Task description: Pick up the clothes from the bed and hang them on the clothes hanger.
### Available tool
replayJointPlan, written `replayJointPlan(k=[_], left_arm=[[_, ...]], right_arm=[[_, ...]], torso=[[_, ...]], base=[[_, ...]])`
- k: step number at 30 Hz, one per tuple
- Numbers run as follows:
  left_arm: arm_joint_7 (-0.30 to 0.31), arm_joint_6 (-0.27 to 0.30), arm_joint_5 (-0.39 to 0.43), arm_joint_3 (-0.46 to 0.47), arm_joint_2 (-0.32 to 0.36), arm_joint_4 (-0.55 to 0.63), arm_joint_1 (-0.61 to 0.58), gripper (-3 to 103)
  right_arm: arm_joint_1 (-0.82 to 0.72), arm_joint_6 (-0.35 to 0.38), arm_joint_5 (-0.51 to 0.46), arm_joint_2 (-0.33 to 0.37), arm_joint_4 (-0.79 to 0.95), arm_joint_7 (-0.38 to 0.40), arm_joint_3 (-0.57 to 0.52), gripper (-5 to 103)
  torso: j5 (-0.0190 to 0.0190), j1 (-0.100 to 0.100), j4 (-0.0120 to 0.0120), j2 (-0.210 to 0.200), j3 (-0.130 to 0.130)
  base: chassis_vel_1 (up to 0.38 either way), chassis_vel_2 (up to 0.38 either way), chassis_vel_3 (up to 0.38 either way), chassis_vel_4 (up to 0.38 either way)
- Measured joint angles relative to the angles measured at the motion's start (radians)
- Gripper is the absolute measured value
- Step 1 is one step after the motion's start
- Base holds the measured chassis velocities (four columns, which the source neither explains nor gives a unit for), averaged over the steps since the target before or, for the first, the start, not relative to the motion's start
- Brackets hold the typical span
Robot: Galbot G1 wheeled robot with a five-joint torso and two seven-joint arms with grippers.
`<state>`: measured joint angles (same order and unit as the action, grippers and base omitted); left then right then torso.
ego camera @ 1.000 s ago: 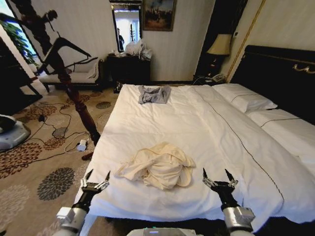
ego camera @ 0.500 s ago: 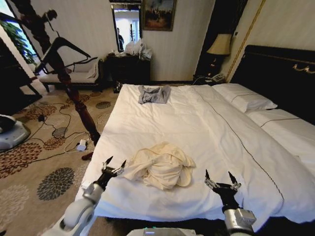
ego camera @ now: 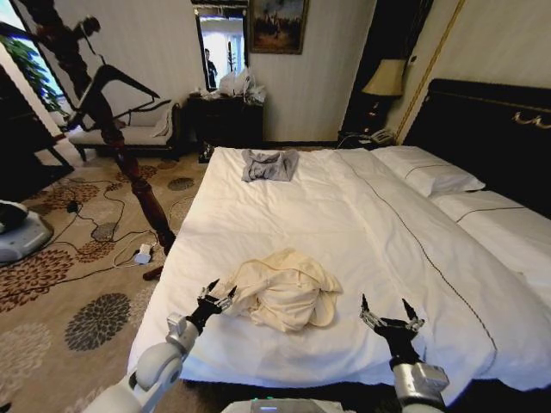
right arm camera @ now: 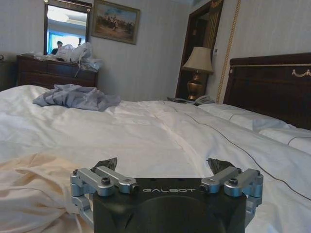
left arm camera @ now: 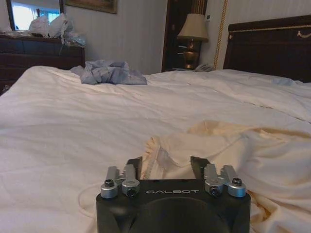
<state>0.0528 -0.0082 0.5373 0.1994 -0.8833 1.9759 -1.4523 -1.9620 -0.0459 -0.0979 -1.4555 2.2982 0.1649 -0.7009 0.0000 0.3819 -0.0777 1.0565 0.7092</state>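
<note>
Two grippers, left closing, right open: left gripper (ego camera: 217, 294) beside one cream shirt (ego camera: 284, 288), right gripper (ego camera: 393, 311) apart.

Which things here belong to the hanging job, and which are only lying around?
Belong to the job:
- cream shirt, crumpled on the bed
- left gripper, closing at the shirt's edge
- right gripper, open beside the shirt
- grey garment

Only lying around:
- white pillows
- table lamp
</note>
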Motion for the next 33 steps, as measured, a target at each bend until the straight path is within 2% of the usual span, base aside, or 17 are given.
replayJointPlan(k=[2, 4, 5, 6, 10, 12, 14, 15, 16, 21, 25, 29, 33], left_arm=[[0.003, 0.001, -0.009, -0.004, 0.0, -0.003, -0.001, 45], [0.005, 0.001, -0.012, -0.004, 0.0, -0.005, -0.002, 45], [0.007, 0.001, -0.014, -0.004, 0.0, -0.006, -0.003, 40], [0.007, 0.001, -0.014, -0.004, 0.0, -0.006, -0.003, 40], [0.015, -0.002, -0.013, 0.011, -0.005, -0.002, -0.013, 18], [0.016, -0.002, -0.013, 0.015, -0.008, 0.001, -0.017, 18], [0.018, -0.006, -0.016, 0.021, -0.019, 0.007, -0.03, 7], [0.018, -0.006, -0.016, 0.021, -0.019, 0.007, -0.03, 7], [0.019, -0.007, -0.017, 0.023, -0.023, 0.009, -0.036, 3], [0.021, -0.016, -0.02, 0.038, -0.032, 0.015, -0.051, 1], [0.032, -0.02, -0.004, 0.091, -0.036, 0.027, -0.061, 1], [0.045, -0.019, 0.039, 0.165, -0.039, 0.041, -0.067, 1], [0.06, -0.007, 0.098, 0.233, -0.014, 0.051, -0.064, 1]], right_arm=[[0.001, 0.0, 0.0, 0.006, 0.001, 0.002, 0.005, 100], [0.002, 0.0, 0.0, 0.008, 0.001, 0.003, 0.005, 100], [0.003, 0.0, 0.0, 0.01, 0.002, 0.004, 0.005, 100], [0.003, 0.0, 0.0, 0.01, 0.002, 0.004, 0.005, 100], [0.003, 0.0, -0.002, 0.016, 0.006, 0.008, 0.003, 100], [0.003, 0.0, -0.003, 0.018, 0.006, 0.009, 0.003, 100], [0.003, 0.0, -0.007, 0.022, 0.006, 0.01, 0.004, 100], [0.003, 0.0, -0.007, 0.022, 0.006, 0.01, 0.004, 100], [0.003, 0.0, -0.009, 0.022, 0.006, 0.011, 0.005, 100], [0.001, 0.001, -0.017, 0.029, 0.005, 0.013, 0.007, 100], [0.002, 0.003, -0.024, 0.043, -0.004, 0.013, 0.007, 100], [0.016, 0.007, -0.014, 0.08, -0.029, 0.012, 0.006, 100], [0.062, 0.017, 0.031, 0.156, -0.102, 0.001, 0.015, 100]], torso=[[0.0001, 0.0, 0.0, 0.0, 0.0], [0.0001, 0.0, 0.0, 0.0, 0.0], [0.0001, 0.0, 0.0001, 0.0, 0.0], [0.0001, 0.0, 0.0001, 0.0, 0.0], [0.0, 0.0, 0.0, 0.0, 0.0], [0.0001, 0.0, -0.0001, 0.0, 0.0], [0.0, 0.0, 0.0, 0.0, 0.0], [0.0, 0.0, 0.0, 0.0, 0.0], [0.0001, 0.0, 0.0, 0.0, 0.0], [0.0, 0.0, 0.0, 0.0, 0.0], [0.0, 0.0, -0.0001, 0.0, 0.0], [0.0, 0.0, -0.0001, 0.0, 0.0], [0.0002, 0.0, -0.0002, 0.0, 0.0]], base=[[0.0, 0.0, 0.0, 0.0], [0.0, 0.0, 0.0, 0.0], [0.0, 0.0, 0.0, 0.0], [0.0, 0.0, 0.0, 0.0], [0.0, 0.0, 0.0, 0.0], [0.0, 0.0, 0.0, 0.0], [0.0, 0.0, 0.0, 0.0], [0.0, 0.0, 0.0, 0.0], [0.0, 0.0, 0.0, 0.0], [0.0, 0.0, 0.0, 0.0], [0.0, 0.0, 0.0, 0.0], [0.0, 0.0, 0.0, 0.0], [0.0, 0.0, 0.0, 0.0]])
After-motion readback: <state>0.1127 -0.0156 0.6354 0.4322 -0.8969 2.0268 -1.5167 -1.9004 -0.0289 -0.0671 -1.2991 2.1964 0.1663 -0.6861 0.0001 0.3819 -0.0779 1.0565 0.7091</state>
